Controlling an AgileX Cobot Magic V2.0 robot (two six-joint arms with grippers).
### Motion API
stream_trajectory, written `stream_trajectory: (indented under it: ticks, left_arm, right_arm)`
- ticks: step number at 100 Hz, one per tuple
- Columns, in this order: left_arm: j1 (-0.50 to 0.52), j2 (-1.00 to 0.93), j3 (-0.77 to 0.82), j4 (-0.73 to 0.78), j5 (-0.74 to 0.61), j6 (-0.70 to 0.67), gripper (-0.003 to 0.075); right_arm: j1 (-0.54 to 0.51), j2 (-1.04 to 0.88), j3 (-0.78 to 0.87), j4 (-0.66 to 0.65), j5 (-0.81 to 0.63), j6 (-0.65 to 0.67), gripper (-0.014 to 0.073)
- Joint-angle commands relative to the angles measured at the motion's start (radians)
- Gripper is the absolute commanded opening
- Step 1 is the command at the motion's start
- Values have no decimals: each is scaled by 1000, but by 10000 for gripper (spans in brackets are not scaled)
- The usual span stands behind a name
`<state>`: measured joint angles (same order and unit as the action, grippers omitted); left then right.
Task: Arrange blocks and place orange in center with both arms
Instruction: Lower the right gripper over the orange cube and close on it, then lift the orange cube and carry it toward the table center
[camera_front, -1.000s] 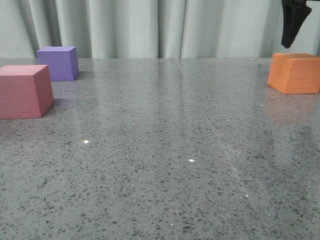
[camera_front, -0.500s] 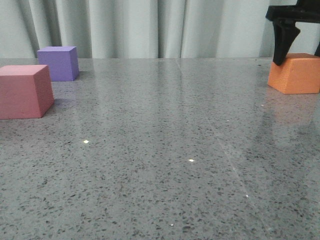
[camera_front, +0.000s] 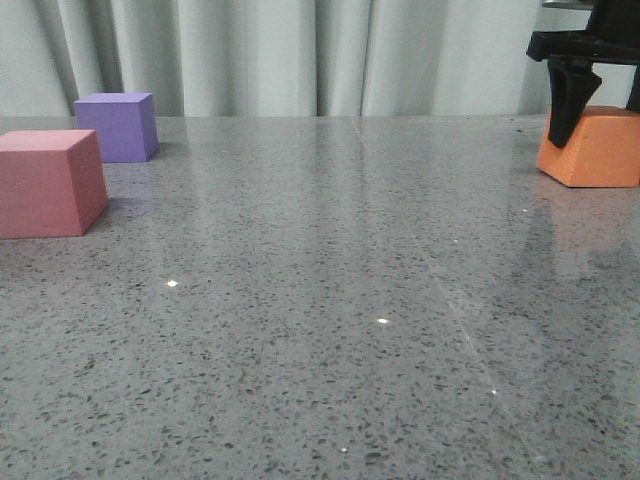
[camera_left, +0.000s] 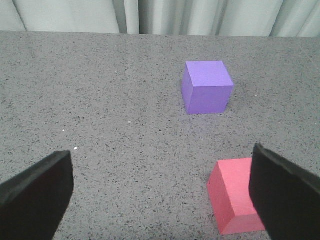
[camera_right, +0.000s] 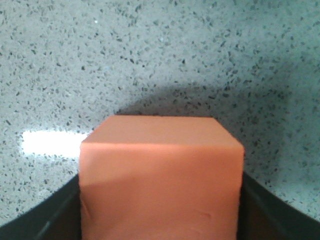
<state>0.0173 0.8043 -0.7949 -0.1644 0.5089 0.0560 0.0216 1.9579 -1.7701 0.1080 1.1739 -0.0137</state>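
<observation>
- Now our right gripper (camera_front: 598, 112) clasps the orange cube (camera_front: 597, 148) for carrying centreward;
- our left gripper (camera_left: 160, 192) hangs spread above pink cube (camera_left: 235, 195) and purple cube (camera_left: 207, 86).

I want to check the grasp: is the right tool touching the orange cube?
Touching. In the right wrist view the fingers press both sides of the orange cube, no gap visible. In the front view the right tool straddles the cube.

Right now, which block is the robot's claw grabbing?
The orange block, far right on the table. The right claw has a finger on each side of it. The pink block and purple block sit untouched on the left.
</observation>
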Motion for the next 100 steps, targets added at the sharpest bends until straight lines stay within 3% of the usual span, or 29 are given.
stream_trajectory:
  ticks: [1,20,33,56,73,100]
  left_arm:
    - [-1,-1,-37,-7,-69,-2,680]
    - [-1,-1,-37,-7,-69,-2,680]
    - [-1,-1,-37,-7,-69,-2,680]
    - [-1,-1,-37,-7,-69,-2,680]
    - [-1,-1,-37,-7,-69,-2,680]
    - [-1,-1,-37,-7,-69,-2,680]
  right_arm:
    - [0,-54,-32,7,-25,-11,274]
    - [0,-54,-32,7,-21,-11,139]
    - [0,-54,-32,9,-23,-11,129]
    - [12,-57,-70,128,28,-4,129]
    - [85,-56,-188,97,95,101,129]
    - [290,-52,-303,-89,107,344,129]
